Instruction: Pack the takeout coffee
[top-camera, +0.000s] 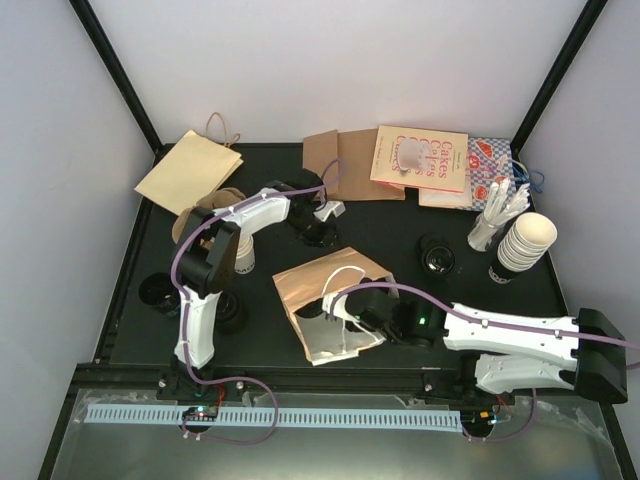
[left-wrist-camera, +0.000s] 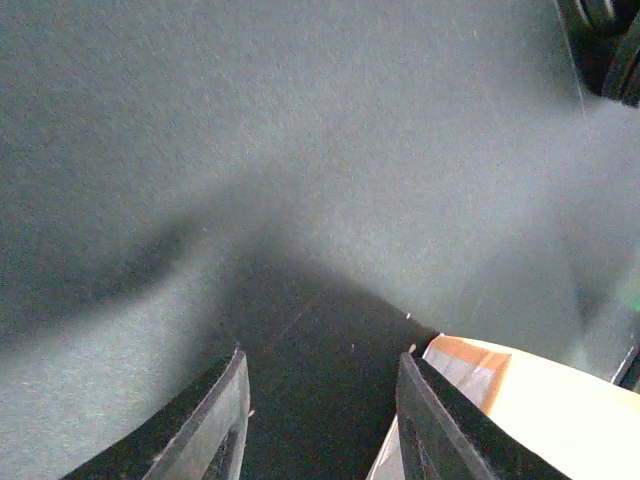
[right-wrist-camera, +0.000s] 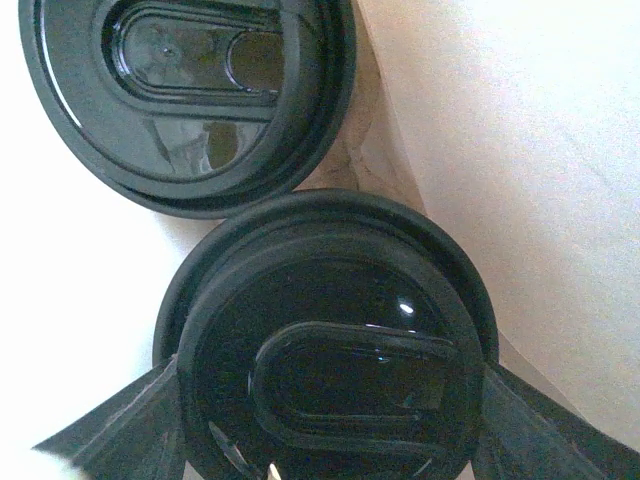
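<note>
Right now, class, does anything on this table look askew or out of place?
Yes: the tan paper bag lies tipped on its side, not upright. Its mouth faces the right claw, which grips a round black plastic lid pressed against a second black lid inside.

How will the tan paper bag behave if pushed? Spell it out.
Likely floppy: the paper bag lies creased on its side, so it should crumple or slide. The takeout coffee inside probably weights its mouth end, so it may pivot.
</note>
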